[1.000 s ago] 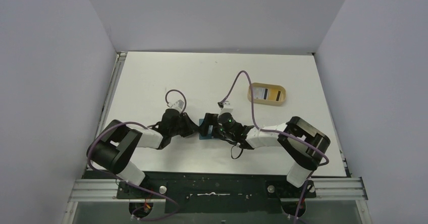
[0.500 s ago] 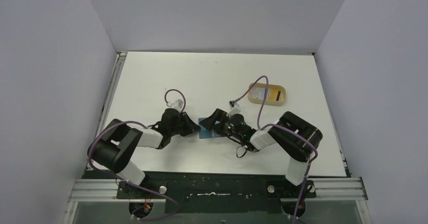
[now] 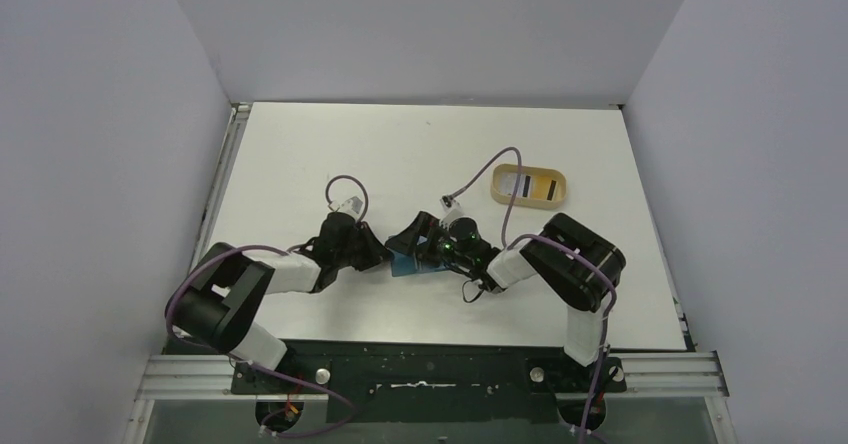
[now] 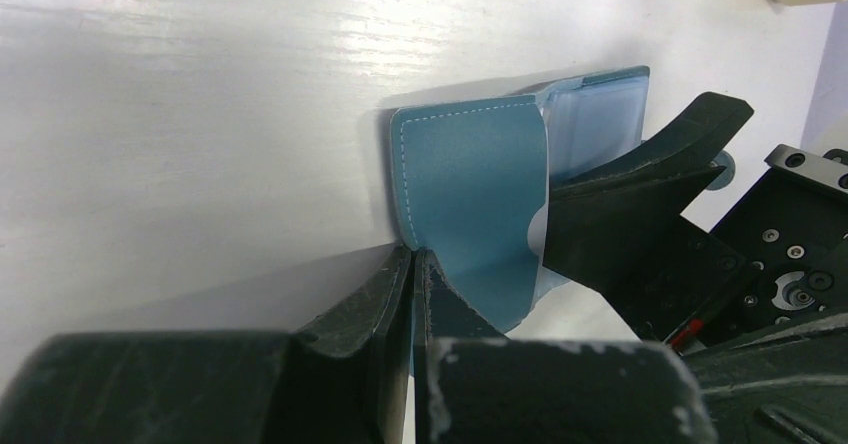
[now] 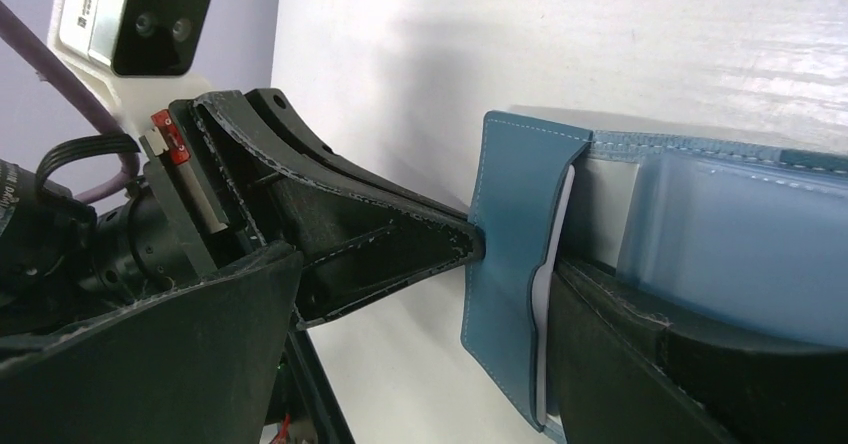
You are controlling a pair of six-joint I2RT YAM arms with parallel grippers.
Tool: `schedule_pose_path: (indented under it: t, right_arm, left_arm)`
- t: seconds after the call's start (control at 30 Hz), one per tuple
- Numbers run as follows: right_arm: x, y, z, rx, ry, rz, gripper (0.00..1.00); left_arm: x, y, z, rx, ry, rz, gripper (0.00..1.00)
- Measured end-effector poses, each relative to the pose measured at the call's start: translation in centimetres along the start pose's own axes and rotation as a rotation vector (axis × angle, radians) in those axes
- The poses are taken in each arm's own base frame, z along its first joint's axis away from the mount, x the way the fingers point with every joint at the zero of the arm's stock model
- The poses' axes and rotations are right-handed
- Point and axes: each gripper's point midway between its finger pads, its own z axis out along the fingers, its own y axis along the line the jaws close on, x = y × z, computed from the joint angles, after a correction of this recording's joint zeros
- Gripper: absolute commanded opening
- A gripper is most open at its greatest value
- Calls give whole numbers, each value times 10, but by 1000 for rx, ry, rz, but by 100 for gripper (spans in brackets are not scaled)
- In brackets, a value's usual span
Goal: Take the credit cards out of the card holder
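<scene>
The teal-blue card holder (image 3: 408, 264) lies open on the table between the two grippers. My left gripper (image 4: 412, 259) is shut on the edge of its raised flap (image 4: 470, 194). My right gripper (image 5: 425, 304) is open, and its jaws straddle that flap (image 5: 510, 254). One right finger (image 5: 640, 354) lies inside the holder against the pocket. The pale edge of a credit card (image 5: 543, 299) shows in the pocket's notch. A clear window pocket (image 5: 740, 244) lies flat beyond it. Two more pale cards with black stripes (image 3: 528, 185) lie in the tan tray.
The tan rounded tray (image 3: 556, 190) stands at the back right, an arm's length from the holder. A purple cable (image 3: 505, 179) arcs from the right wrist past the tray. Grey walls close in the table on three sides.
The right arm has folded in toward the holder, and its gripper now stands wide open around the flap. The left gripper has held the flap edge without moving.
</scene>
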Motion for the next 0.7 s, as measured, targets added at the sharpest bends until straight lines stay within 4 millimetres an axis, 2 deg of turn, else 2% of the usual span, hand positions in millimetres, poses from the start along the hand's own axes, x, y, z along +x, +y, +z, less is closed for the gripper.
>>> schedule_pose_path:
  t: [0.17,0.33,0.5,0.7]
  right_arm:
    - [6,0,-3,10,50,8,82]
    - [9,-7,-20,33,98,30,76]
    - [11,-14,-31,51,129,46,66]
    - [13,-17,-34,39,138,67,67]
  left_arm:
    - [1,2,-3,-26,17,11,0]
    - [4,2,-4,-35,33,20,0]
    - [4,2,-4,-38,37,26,0]
    - [4,2,-4,-38,38,26,0]
